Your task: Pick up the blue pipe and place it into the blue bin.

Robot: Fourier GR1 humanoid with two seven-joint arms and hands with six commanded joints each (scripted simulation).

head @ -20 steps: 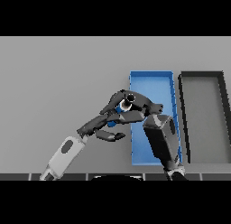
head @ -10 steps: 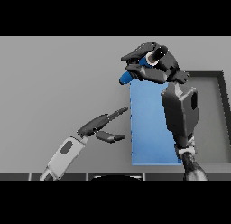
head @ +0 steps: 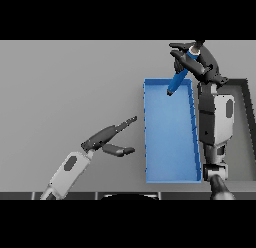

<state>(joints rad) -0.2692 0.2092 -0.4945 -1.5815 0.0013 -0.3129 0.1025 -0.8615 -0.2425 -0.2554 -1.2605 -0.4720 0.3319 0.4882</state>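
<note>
My right hand [head: 199, 61] is raised over the far end of the blue bin [head: 170, 142], its fingers curled round the blue pipe [head: 179, 78]. The pipe hangs tilted, its lower end pointing down-left over the bin's far edge. My left hand [head: 107, 138] is open, with straight fingers, low over the table left of the blue bin. It holds nothing.
A dark grey bin [head: 243, 129] stands to the right of the blue bin, partly hidden by my right arm [head: 216, 123], which runs along the blue bin's right side.
My right hand has lifted the pipe from beside my left hand and carried it up and to the right, over the far end of the blue bin. My left hand has stayed nearly in place, fingers straight.
</note>
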